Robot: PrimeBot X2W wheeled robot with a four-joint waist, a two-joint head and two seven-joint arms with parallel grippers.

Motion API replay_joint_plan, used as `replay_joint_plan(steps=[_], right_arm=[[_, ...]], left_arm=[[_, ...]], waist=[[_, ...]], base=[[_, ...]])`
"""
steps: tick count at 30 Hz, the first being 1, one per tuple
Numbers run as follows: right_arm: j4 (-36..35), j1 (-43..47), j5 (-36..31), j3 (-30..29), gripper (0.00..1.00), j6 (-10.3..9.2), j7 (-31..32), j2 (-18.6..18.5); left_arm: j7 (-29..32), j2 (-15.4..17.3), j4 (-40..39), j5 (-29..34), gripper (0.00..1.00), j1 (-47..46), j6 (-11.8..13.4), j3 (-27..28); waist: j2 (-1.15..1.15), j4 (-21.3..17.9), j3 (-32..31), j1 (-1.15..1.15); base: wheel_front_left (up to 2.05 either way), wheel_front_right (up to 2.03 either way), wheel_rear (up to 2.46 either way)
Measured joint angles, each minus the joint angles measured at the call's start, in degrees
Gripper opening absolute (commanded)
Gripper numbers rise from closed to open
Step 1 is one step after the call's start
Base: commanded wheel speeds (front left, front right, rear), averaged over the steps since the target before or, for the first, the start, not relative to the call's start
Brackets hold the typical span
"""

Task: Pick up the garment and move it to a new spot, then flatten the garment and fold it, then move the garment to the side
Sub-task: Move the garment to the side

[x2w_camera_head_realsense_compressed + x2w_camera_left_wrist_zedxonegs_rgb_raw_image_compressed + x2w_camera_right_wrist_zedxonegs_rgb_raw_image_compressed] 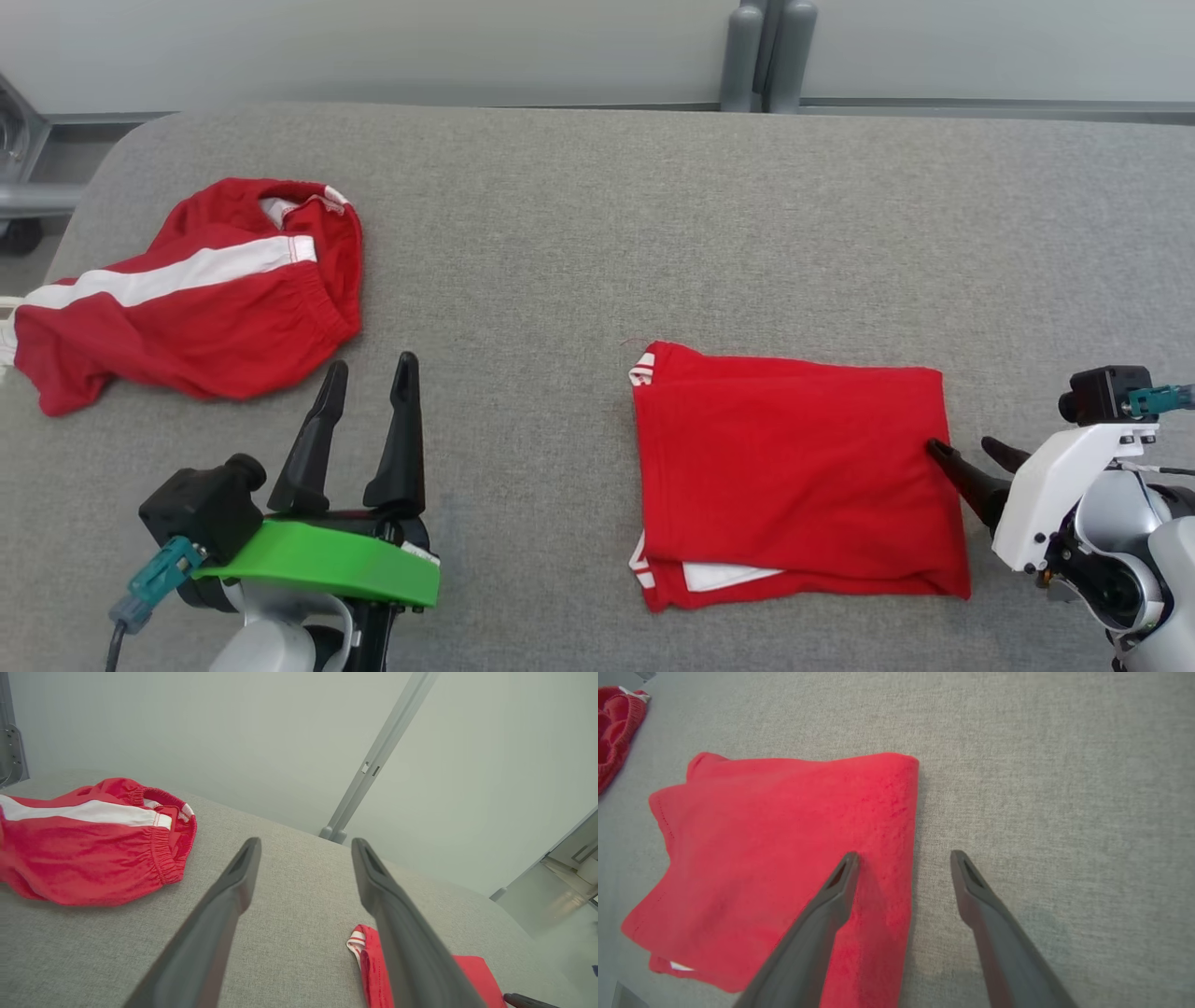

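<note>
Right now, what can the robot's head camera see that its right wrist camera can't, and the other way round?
Head view's extras: the left gripper, open, with its green cover, and two grey posts behind the tabletop. Right wrist view's extra: a close look at the open right gripper, one finger over the folded red garment, the other over bare tabletop. Both show the folded red garment, the right gripper, the tabletop and the crumpled red garment, though the wrist view catches just its corner.
</note>
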Motion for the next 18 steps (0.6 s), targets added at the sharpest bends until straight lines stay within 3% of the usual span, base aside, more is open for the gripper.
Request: replay_joint_plan(steps=[8,9,10,11,13,18], right_arm=[[4.1,-1.9,2.3,1.2,1.00,0.00,2.8,-0.4],[4.3,-2.2,2.5,1.3,0.90,0.00,2.8,-0.4],[4.6,-2.4,2.8,1.4,0.48,0.00,2.8,-0.3],[4.8,-2.5,2.9,1.5,0.39,0.00,2.7,-0.3],[5.0,-3.0,3.4,2.0,0.00,0.00,2.1,-0.1],[4.5,-4.4,3.5,3.2,0.00,0.00,0.4,-0.6]], left_arm=[[-0.3,0.2,-0.3,0.1,1.00,-0.2,0.2,0.5],[-0.4,0.2,-0.3,0.1,1.00,-0.2,0.2,0.6],[-0.4,0.2,-0.3,0.1,1.00,-0.2,0.2,0.6],[-0.5,0.2,-0.3,0.1,1.00,-0.2,0.2,0.7],[-0.5,0.2,-0.3,0.1,1.00,-0.2,0.2,0.8],[-0.5,0.5,-0.5,0.5,1.00,-0.3,0.2,0.6]], waist=[[0.00,2.3,1.3,0.00],[0.00,2.4,1.4,0.00],[0.00,2.5,1.5,0.00],[0.00,2.5,1.5,0.00],[0.00,2.4,1.6,0.00],[0.00,1.6,1.7,0.00]], base=[[0.00,0.00,0.00],[0.00,0.00,0.00],[0.00,0.00,0.00],[0.00,0.00,0.00],[0.00,0.00,0.00],[0.00,0.00,0.00]])
